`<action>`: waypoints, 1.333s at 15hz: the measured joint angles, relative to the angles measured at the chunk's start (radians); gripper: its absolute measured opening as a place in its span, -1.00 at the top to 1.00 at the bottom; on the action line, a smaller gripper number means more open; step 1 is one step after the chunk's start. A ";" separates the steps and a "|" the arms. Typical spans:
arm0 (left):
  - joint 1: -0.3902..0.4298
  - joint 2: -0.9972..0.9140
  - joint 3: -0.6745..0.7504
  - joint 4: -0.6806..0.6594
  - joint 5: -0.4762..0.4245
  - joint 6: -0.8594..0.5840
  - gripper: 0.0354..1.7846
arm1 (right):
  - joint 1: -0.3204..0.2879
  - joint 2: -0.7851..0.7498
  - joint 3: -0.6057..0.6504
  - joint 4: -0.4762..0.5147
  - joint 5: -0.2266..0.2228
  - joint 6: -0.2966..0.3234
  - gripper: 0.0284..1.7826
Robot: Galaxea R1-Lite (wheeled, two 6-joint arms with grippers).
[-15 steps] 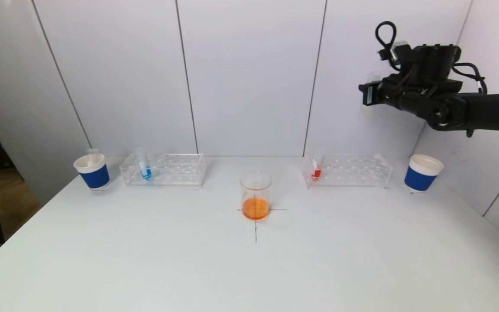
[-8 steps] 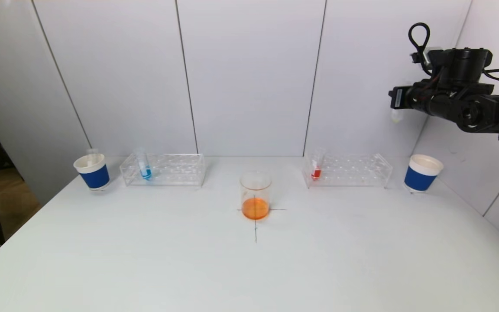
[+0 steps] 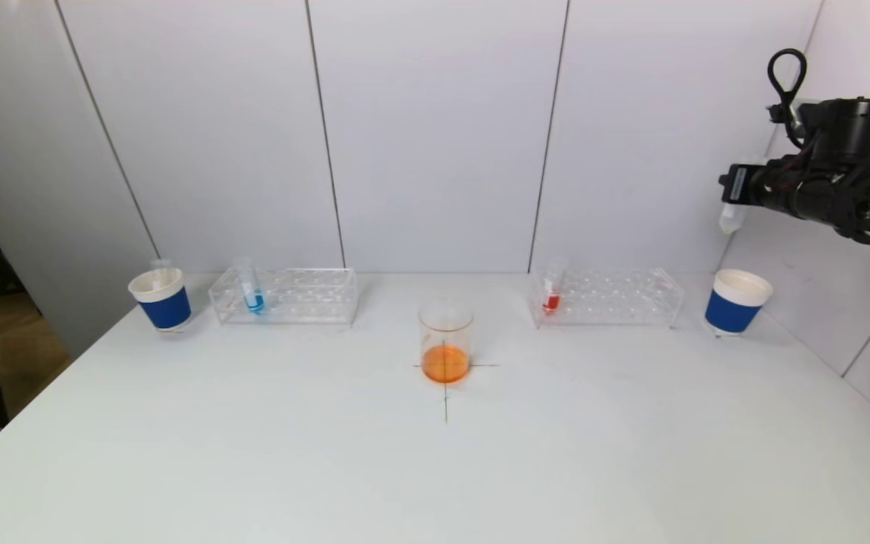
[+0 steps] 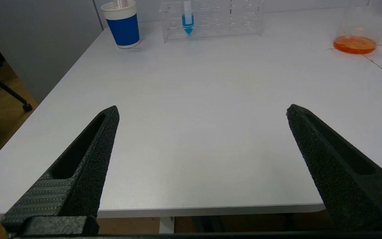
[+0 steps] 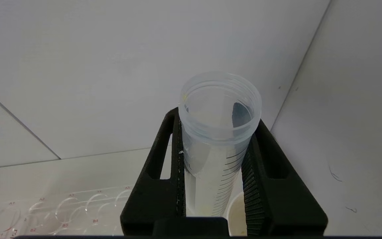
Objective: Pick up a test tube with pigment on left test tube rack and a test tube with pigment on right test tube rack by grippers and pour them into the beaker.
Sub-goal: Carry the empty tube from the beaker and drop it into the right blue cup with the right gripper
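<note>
Now high at the right side, well above the table [image 3: 435, 468]: right gripper [image 5: 216, 156] clamped on an empty, see-through tube [image 5: 219, 132], long axis upright, open mouth up, cone-shaped tip hanging down. Directly below and slightly toward the robot, the blue paper cup [image 3: 737, 302] on the right, so likely a straight descent to drop the spent tube in. Left of that cup, the right rack [image 3: 605, 297] with one red-filled tube [image 3: 552, 295] at its inner end. Centre of the table, on the cross mark, the beaker [image 3: 445, 341] with orange liquid at the bottom. Far side left, the left rack [image 3: 284, 296] holding a blue-filled tube [image 3: 251, 291], beside another blue cup [image 3: 161, 300]. Near the table's front edge, left gripper [image 4: 201, 113] spread wide, holding nothing, well apart from the blue tube, yet the nearer arm for it.
</note>
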 joint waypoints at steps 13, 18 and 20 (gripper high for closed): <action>0.000 0.000 0.000 0.000 0.000 0.000 -0.98 | -0.116 0.047 0.139 -0.130 0.020 0.002 0.42; 0.000 0.000 0.000 0.000 0.000 0.000 -0.98 | -0.117 0.087 0.164 -0.148 0.020 0.004 0.42; 0.000 0.000 0.000 0.000 0.000 0.000 -0.98 | -0.117 0.096 0.189 -0.163 0.020 0.004 0.42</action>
